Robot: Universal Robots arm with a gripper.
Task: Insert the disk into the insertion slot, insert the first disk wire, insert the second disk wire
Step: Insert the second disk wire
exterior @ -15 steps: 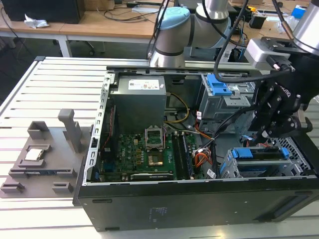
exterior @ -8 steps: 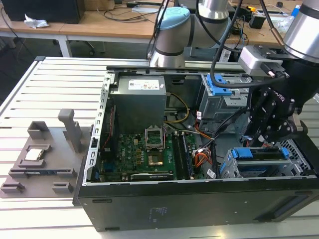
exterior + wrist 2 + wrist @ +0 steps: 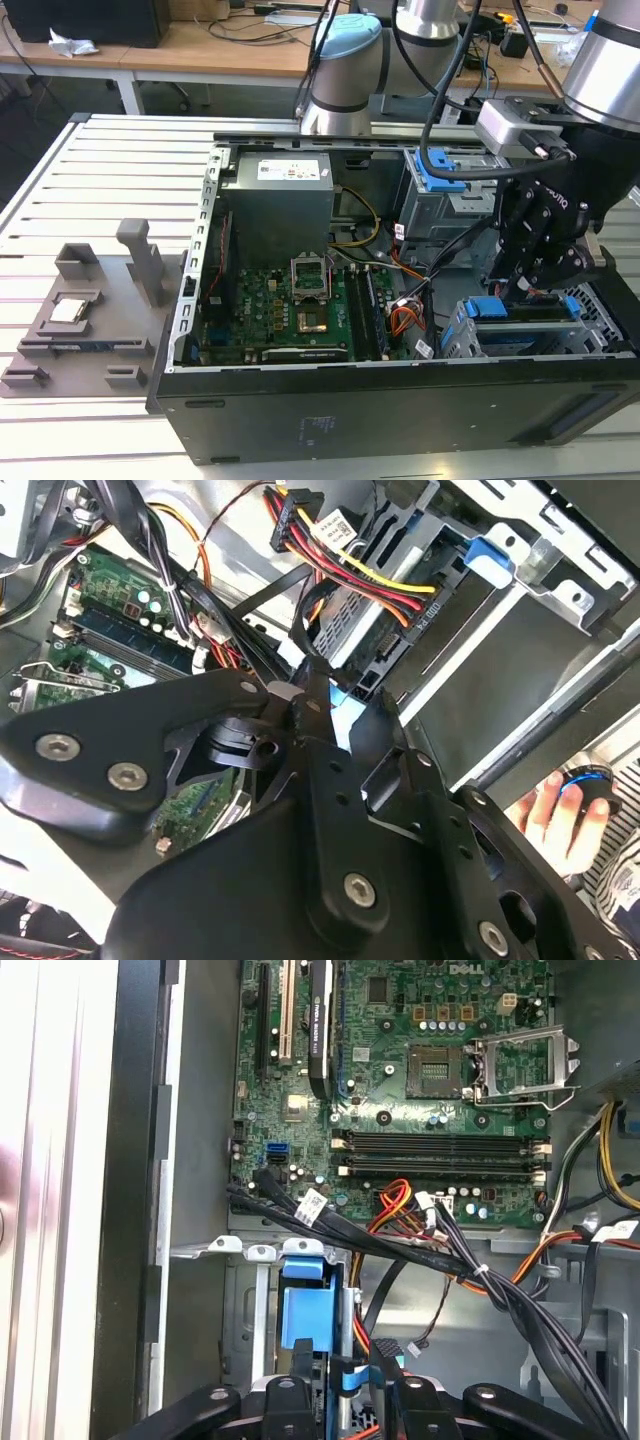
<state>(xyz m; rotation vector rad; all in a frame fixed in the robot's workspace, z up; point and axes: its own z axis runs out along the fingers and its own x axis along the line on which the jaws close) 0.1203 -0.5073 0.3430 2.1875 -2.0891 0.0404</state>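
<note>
The disk (image 3: 488, 307) lies in the insertion slot (image 3: 458, 338), the low grey cage at the exterior view's right, with its blue carrier tabs showing at both ends. My black gripper (image 3: 520, 285) hangs just above the disk's wired end. In both wrist views the fingers stand close together around a flat black disk wire (image 3: 340, 708) (image 3: 345, 1375), whose black plug (image 3: 366, 685) sits at the disk's edge. A black plug with red, yellow and black wires (image 3: 422, 615) sits against the same edge. The blue carrier tab (image 3: 304, 1310) lies just beyond my gripper (image 3: 340, 1385).
The open computer case holds the motherboard (image 3: 280, 300), the power supply (image 3: 280, 200) and a taller cage with a blue latch (image 3: 440, 170). Cable bundles (image 3: 480, 1270) cross beside the slot. A person's hand (image 3: 548, 805) shows outside the case. A grey fixture (image 3: 90, 310) lies on the slatted table.
</note>
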